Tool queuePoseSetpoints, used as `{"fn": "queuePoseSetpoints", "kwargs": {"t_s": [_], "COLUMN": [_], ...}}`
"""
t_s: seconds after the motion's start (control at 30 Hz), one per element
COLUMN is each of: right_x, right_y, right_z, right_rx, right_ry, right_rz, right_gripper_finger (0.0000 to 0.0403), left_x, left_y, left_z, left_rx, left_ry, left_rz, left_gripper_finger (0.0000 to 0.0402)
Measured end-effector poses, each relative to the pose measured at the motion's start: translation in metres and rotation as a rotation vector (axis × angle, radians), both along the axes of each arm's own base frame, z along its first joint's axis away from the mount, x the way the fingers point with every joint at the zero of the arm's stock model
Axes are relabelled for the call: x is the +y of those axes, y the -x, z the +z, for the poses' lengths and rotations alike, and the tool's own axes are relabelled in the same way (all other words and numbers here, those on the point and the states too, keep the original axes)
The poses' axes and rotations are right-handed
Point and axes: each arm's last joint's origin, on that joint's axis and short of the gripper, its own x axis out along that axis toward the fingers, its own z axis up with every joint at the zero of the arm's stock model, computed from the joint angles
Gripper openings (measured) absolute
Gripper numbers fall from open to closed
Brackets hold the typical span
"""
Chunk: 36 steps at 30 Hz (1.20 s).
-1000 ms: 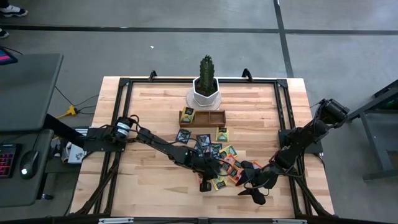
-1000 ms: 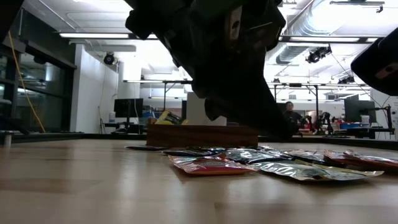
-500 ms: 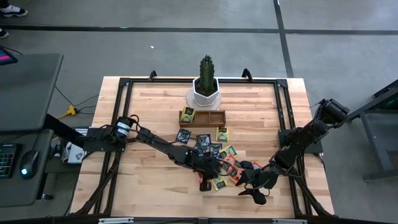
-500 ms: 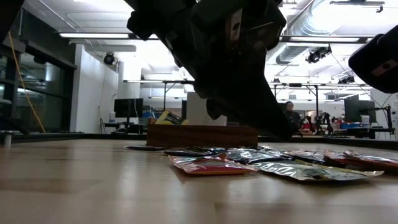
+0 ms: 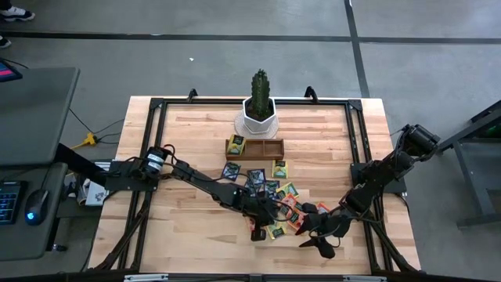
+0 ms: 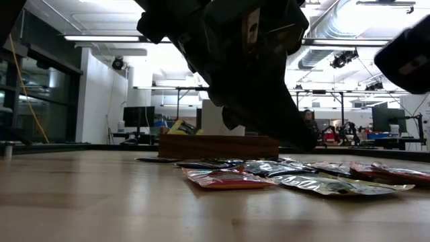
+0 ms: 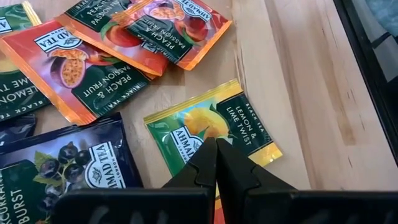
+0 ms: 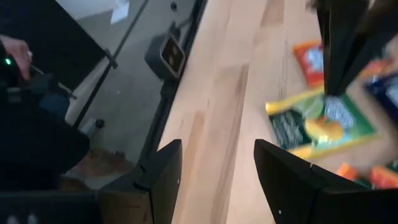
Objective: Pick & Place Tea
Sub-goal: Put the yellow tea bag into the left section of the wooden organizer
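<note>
Mostly unsorted: sachets (image 5: 270, 196) lie scattered on table (image 5: 188, 141); few sit in tray (image 5: 254, 148). Left gripper (image 7: 216, 149), clenched and empty, rests above yellow-green sachet (image 7: 211, 130). Right gripper (image 8: 217, 155) hangs released nearby, holding nothing. Nearly all placing remains.

The tea sachets (image 7: 208, 127) are glossy printed foil or film, slightly wrinkled, and catch highlights. Beneath the sachets, the table (image 7: 298, 81) is pale butcher-block wood with a smooth, low-sheen finish (visible grain and seams). Above the sachets, the left gripper (image 7: 216, 163) fingers look like matt black plastic.
</note>
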Motion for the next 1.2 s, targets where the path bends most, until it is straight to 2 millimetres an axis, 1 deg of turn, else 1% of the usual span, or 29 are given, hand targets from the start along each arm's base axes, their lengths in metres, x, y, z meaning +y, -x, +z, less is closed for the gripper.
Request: {"fn": "queuePoseSetpoints", "kwargs": {"t_s": [0.13, 0.3, 0.6, 0.83, 0.97, 1.07, 1.2], "right_x": [0.0, -0.005, -0.011, -0.009, -0.009, -0.009, -0.008], "right_y": [-0.003, -0.008, -0.022, -0.024, -0.025, -0.025, -0.025], "right_z": [0.004, 0.005, -0.008, -0.017, -0.02, -0.02, -0.019], "right_rx": [-0.074, -0.086, -0.058, -0.036, -0.025, -0.025, -0.025], "right_ry": [0.017, 0.024, 0.012, 0.003, 0.001, 0.0, -0.016], "right_rz": [-0.05, -0.09, -0.097, -0.083, -0.087, -0.087, -0.094], "right_gripper_finger": [0.0197, 0.0197, 0.0197, 0.0197, 0.0197, 0.0197, 0.0197], "left_x": [0.001, 0.001, 0.001, 0.001, 0.002, 0.0, 0.001], "left_y": [0.002, 0.002, 0.002, 0.002, -0.002, -0.005, -0.005], "left_z": [-0.002, -0.002, -0.002, -0.003, -0.018, -0.022, -0.025], "left_rx": [0.022, 0.03, 0.033, 0.03, 0.042, 0.034, 0.05], "left_ry": [-0.008, -0.01, -0.012, -0.019, -0.002, 0.041, 0.032], "left_rz": [-0.001, -0.001, -0.001, -0.009, -0.007, -0.02, 0.017], "left_gripper_finger": [0.0, 0.0, 0.0, 0.0, 0.0, 0.0, 0.0]}}
